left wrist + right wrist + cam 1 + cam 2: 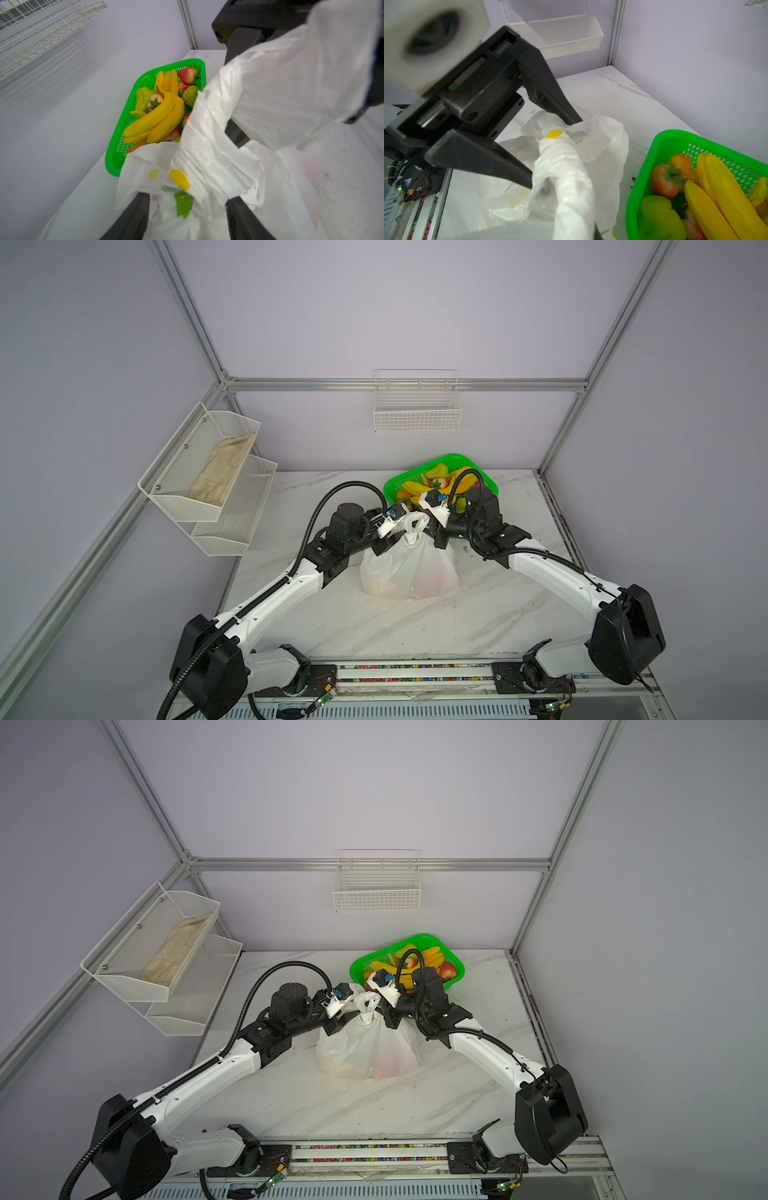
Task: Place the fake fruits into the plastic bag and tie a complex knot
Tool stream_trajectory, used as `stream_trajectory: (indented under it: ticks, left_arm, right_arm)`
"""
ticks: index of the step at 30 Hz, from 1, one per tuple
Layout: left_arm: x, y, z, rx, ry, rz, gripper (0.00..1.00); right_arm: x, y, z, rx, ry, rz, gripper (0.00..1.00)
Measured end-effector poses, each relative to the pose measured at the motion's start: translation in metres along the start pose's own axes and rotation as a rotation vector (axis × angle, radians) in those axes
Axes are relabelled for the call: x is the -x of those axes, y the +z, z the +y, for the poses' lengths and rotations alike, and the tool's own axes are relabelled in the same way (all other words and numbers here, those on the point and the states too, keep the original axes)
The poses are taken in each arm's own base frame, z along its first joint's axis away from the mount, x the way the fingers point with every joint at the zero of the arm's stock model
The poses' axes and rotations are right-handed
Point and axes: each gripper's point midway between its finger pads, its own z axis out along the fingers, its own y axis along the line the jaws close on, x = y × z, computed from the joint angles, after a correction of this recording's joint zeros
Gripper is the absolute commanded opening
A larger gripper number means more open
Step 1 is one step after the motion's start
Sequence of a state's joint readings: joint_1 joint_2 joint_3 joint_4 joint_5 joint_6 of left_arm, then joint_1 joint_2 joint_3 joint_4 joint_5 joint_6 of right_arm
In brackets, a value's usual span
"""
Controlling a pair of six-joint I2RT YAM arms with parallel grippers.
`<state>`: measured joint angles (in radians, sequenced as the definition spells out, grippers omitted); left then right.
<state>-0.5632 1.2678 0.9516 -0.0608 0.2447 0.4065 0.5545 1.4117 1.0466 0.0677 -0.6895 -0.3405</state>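
Observation:
The plastic bag (409,568) (368,1048) stands in the middle of the table, its handles gathered upward; reddish (432,585) and yellowish shapes show through it. My left gripper (398,537) (188,197) is open, and its fingers (566,112) straddle the twisted handle with the lemon print. My right gripper (437,538) is shut on the same handle, whose end flops loose past its jaws. More fake fruits lie in the green basket (453,457) (116,158) behind the bag: yellow bananas (158,120) (716,187), red apples (187,74) and a green pear (658,216).
A white wire basket (417,410) hangs on the rear wall. A two-tier mesh shelf (232,531) on the left wall holds a beige cloth (220,472). The arm rail (415,672) runs along the table's front edge. Aluminium posts frame the corners.

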Motion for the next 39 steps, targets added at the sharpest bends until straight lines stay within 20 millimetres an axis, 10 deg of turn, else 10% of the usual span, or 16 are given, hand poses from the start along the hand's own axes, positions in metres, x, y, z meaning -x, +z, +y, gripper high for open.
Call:
stream_trajectory:
  ticks: [22, 39]
  left_arm:
    - [-0.008, 0.013, 0.008, 0.037, 0.005, 0.020, 0.54]
    - [-0.011, 0.018, 0.003, 0.010, 0.001, 0.020, 0.54]
  right_arm:
    - [-0.015, -0.003, -0.006, -0.049, 0.023, 0.067, 0.59]
    - [-0.029, 0.007, -0.016, -0.072, 0.018, 0.106, 0.57]
